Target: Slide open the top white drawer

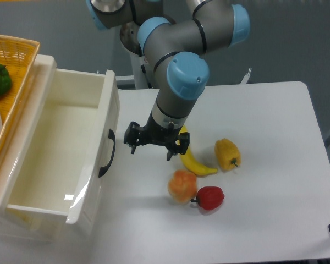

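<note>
Perhaps glossy top white drawer [55, 154], curved black handle [106, 153]

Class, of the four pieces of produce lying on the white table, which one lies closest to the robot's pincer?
The banana: its upper end sits right beside the pincer, while the other three pieces lie farther off.

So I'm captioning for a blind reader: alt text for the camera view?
The glossy cream-white top drawer stands pulled open and empty; the black gripper, jaws open, hovers clear of its curved black handle.

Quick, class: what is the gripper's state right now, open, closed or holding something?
Gripper: open, holding nothing, clear of the top white drawer and its black handle.
</note>
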Action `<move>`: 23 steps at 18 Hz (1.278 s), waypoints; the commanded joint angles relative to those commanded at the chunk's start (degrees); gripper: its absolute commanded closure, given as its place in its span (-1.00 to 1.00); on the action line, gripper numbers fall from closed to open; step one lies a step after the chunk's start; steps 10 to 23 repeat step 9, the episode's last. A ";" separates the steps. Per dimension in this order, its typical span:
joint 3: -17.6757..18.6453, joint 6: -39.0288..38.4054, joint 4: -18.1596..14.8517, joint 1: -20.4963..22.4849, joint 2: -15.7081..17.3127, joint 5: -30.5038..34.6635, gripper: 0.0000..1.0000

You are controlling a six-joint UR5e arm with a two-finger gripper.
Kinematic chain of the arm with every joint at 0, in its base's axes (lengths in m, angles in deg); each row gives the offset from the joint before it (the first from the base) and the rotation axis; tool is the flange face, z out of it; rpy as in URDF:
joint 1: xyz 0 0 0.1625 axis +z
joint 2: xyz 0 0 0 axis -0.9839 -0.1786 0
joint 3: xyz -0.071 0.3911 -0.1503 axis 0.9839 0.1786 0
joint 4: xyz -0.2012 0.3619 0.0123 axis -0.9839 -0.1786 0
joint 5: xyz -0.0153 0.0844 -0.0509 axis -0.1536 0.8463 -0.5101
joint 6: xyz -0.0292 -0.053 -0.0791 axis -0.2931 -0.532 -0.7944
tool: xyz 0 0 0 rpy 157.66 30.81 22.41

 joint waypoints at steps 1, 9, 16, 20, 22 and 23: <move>-0.09 3.25 0.18 0.00 -0.09 2.81 -1.00; 0.17 12.77 1.59 1.84 -1.06 9.43 -1.00; 0.17 12.77 1.59 1.84 -1.06 9.43 -1.00; 0.17 12.77 1.59 1.84 -1.06 9.43 -1.00; 0.17 12.77 1.59 1.84 -1.06 9.43 -1.00; 0.17 12.77 1.59 1.84 -1.06 9.43 -1.00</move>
